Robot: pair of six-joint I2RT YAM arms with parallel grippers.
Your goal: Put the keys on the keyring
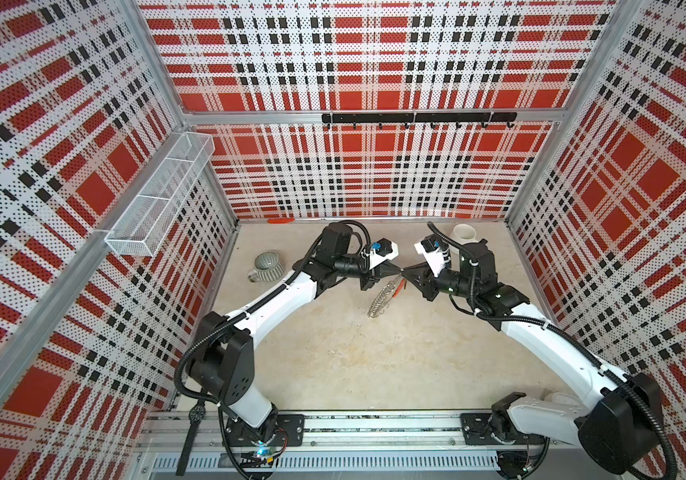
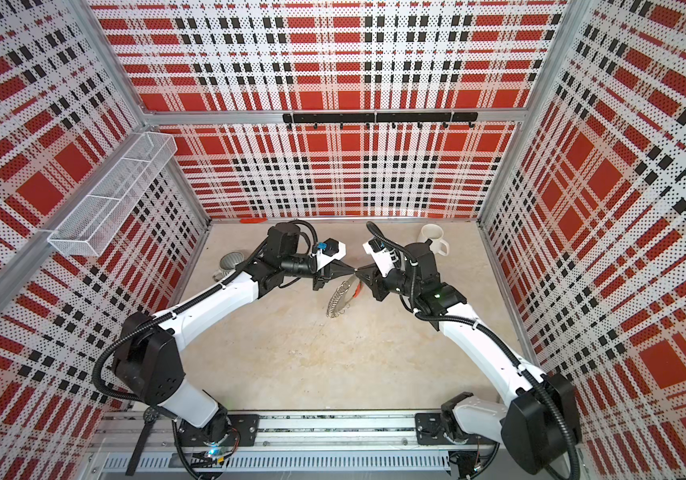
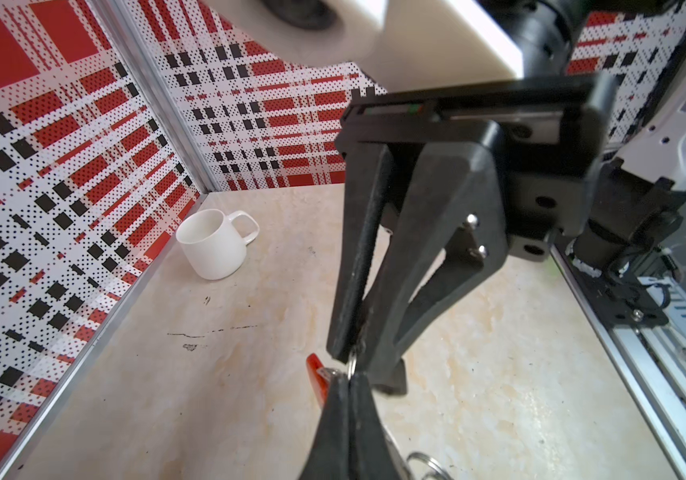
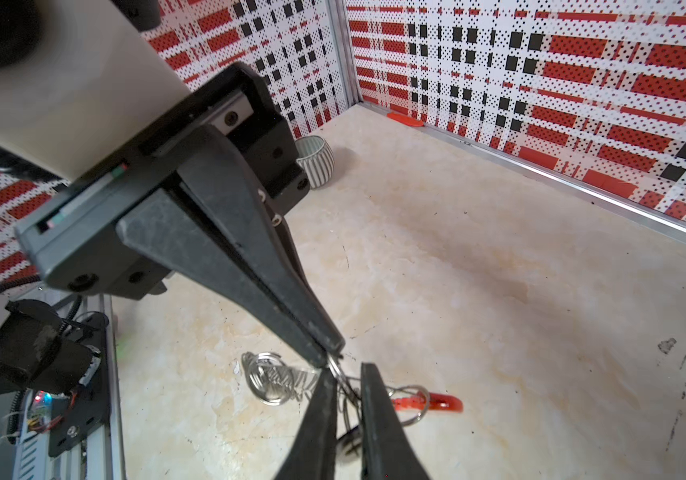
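Nearest the lens in the left wrist view, the left gripper (image 3: 348, 380) is clamped on a silver loop of the keyring (image 3: 315, 378). In the right wrist view, the right gripper (image 4: 349, 374) has its jaws slightly apart around wire loops. In both top views, the keyring (image 1: 382, 297) (image 2: 340, 297) hangs beneath the meeting tips, over the table (image 1: 353, 361).

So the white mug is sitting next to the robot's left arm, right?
Not quite. The white mug sits next to the right arm, near the back wall. Both top views show it there. The mug next to the left arm is the grey ribbed mug.
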